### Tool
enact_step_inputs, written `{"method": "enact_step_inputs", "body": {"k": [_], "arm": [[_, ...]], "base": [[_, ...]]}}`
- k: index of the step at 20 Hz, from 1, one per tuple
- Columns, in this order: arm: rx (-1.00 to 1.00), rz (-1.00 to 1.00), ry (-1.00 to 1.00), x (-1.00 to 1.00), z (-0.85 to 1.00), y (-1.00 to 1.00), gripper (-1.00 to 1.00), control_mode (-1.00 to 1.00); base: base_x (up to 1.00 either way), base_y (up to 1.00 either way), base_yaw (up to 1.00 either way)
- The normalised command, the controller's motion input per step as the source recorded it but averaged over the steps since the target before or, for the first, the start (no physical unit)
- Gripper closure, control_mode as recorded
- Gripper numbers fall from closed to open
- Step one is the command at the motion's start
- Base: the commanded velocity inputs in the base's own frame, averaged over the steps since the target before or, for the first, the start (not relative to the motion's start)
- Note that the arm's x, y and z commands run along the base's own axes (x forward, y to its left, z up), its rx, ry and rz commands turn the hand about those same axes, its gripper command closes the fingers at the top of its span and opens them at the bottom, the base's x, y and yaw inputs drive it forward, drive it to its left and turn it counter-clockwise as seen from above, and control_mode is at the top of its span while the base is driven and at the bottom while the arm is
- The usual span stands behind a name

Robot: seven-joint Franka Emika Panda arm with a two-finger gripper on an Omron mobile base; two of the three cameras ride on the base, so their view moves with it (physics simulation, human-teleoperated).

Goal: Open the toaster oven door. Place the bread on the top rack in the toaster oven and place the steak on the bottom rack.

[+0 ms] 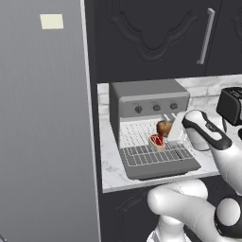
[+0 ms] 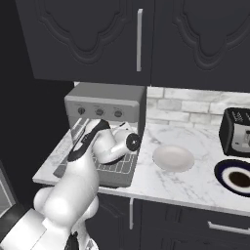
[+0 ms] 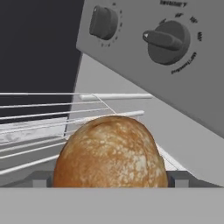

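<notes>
The bread is sitting right up against the hand camera, a round brown bun with the gripper clamping it from both sides, a grey finger poking out at 9 o'clock and the other at 3. Behind it wire rack bars are running off toward 9 o'clock, and two oven knobs are showing at 12 to 2 o'clock.

From the left base camera, the door is lying folded down flat on the counter. The steak is resting on the bottom rack, with the bread hanging just off its 1 o'clock side in front of the cavity. A black toaster is standing at the oven's 3 o'clock.
</notes>
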Motion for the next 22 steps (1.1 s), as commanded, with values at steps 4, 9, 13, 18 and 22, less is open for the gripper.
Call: {"method": "enact_step_inputs", "body": {"k": [4, 9, 13, 18, 22], "arm": [[0.00, 0.00, 0.00, 0.14, -0.09, 0.00, 1.00, -1.00], [0.00, 0.00, 0.00, 0.07, -0.04, 0.00, 1.00, -1.00], [0.00, 0.00, 0.00, -0.03, -0.01, 0.00, -1.00, -1.00], [0.00, 0.00, 0.00, -0.29, 0.00, 0.00, -1.00, -1.00], [0.00, 0.00, 0.00, -0.41, 0.11, 0.00, -1.00, -1.00]], "base": [[0.00, 0.00, 0.00], [0.00, 0.00, 0.00], [0.00, 0.00, 0.00], [0.00, 0.00, 0.00], [0.00, 0.00, 0.00]]}}
